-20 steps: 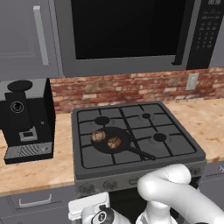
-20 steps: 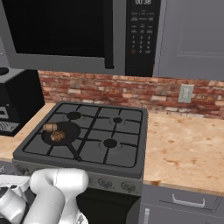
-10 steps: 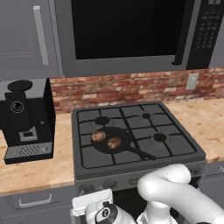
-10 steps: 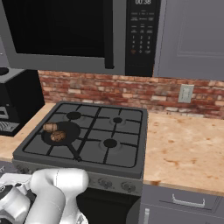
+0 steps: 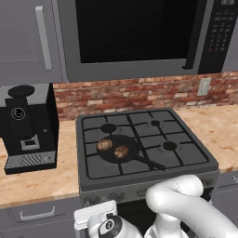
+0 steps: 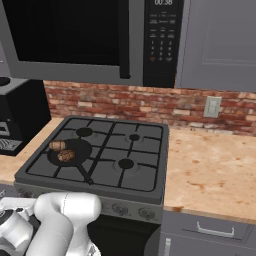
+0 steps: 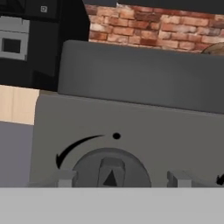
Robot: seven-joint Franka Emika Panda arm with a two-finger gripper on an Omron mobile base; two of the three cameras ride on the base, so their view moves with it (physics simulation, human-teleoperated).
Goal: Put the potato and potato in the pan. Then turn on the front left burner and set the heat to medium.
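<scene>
While both potatoes [image 5: 113, 148] lie side by side in the pan [image 5: 122, 151] (handle toward 4 o'clock) on the front left burner, the gripper [image 7: 118, 178] faces a stove knob [image 7: 110, 171], fingertips [image 7: 65, 178] flanking it; clamped or not, I cannot tell.

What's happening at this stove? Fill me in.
Both small brown mottled potatoes already lie in the round black frying pan on the grey gas stove's front left burner. The white robot arm has its hand low at the stove's front panel, its fingertips either side of a round grey burner knob.
</scene>
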